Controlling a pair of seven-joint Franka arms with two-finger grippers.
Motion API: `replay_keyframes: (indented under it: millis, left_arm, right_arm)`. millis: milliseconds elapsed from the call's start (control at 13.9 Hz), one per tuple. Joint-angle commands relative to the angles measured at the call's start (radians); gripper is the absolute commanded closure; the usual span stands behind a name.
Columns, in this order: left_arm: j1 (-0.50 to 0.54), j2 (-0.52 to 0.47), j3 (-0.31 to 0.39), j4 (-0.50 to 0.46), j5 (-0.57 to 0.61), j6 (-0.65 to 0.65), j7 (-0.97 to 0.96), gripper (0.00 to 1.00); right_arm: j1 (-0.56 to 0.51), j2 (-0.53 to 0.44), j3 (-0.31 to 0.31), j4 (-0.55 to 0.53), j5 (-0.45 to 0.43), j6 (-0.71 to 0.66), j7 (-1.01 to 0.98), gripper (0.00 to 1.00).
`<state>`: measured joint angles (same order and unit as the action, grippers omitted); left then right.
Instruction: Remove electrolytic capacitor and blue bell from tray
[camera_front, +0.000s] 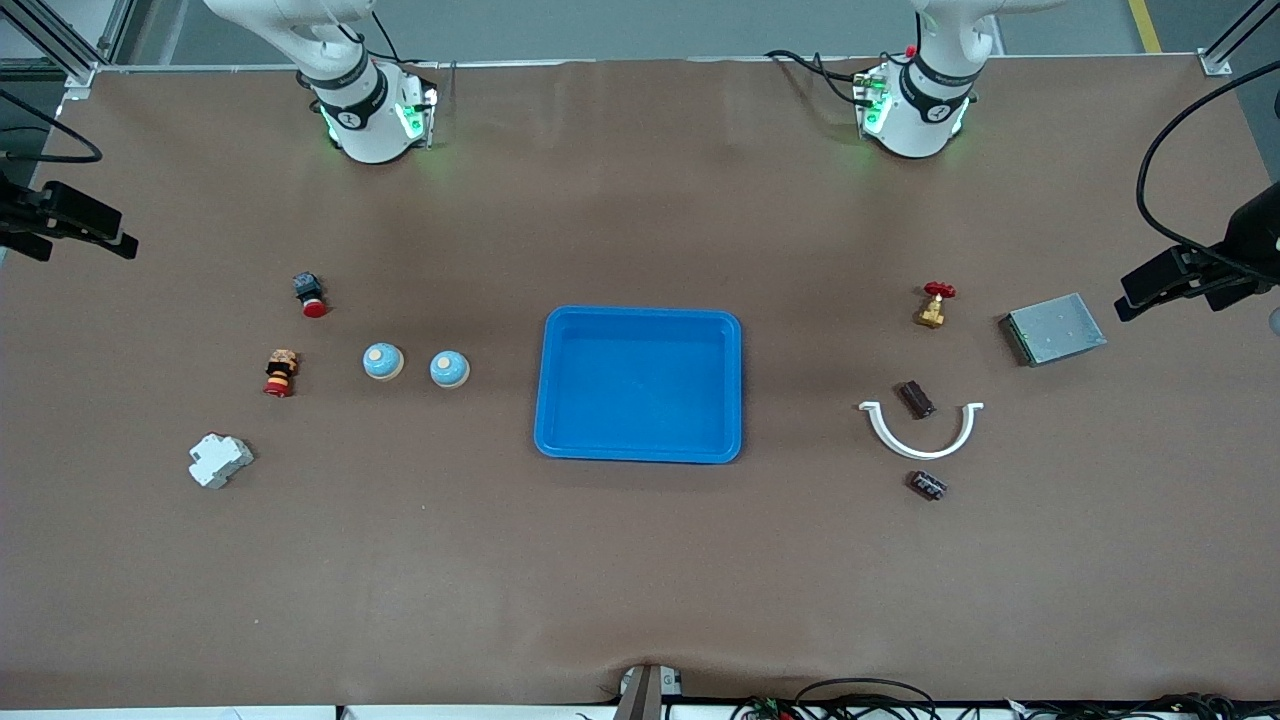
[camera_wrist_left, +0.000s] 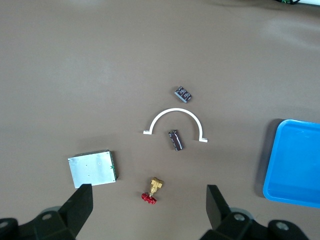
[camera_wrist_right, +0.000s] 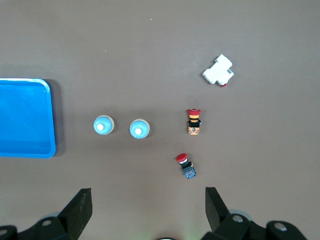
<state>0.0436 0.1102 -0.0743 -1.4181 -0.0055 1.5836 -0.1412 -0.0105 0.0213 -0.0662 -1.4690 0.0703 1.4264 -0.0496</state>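
between spread fingers (camera_wrist_left: 80, 205) of left gripper (camera_wrist_left: 150, 207), held high over table (camera_front: 640, 560): brass valve with red handwheel (camera_wrist_left: 151, 190); past it two dark capacitors, one (camera_wrist_left: 175, 139) inside white half-ring clamp (camera_wrist_left: 174, 117), other (camera_wrist_left: 183, 93) just outside arc; metal box (camera_wrist_left: 93, 168) near one fingertip. between spread fingers (camera_wrist_right: 80, 205) of right gripper (camera_wrist_right: 149, 207), also high, grasping nothing: two blue bells (camera_wrist_right: 103, 125) (camera_wrist_right: 139, 129) side by side, red pushbutton (camera_wrist_right: 186, 165), stacked button (camera_wrist_right: 194, 121), white breaker (camera_wrist_right: 218, 70). blue tray (camera_front: 640, 440) mid-table, between both groups.
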Motion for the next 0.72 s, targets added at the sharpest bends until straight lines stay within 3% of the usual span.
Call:
replay_keyframes:
  millis: [0, 647]
  left_arm:
    - [0.004, -0.006, -0.002, -0.001, -0.014, 0.006, 0.019, 0.0]
    - [0.004, -0.006, -0.002, -0.001, -0.014, 0.006, 0.019, 0.0]
  right_arm:
    - [0.009, 0.002, 0.002, 0.006, -0.001, -0.003, -0.001, 0.0]
    - [0.032, 0.003, 0.002, 0.004, -0.027, 0.011, -0.024, 0.0]
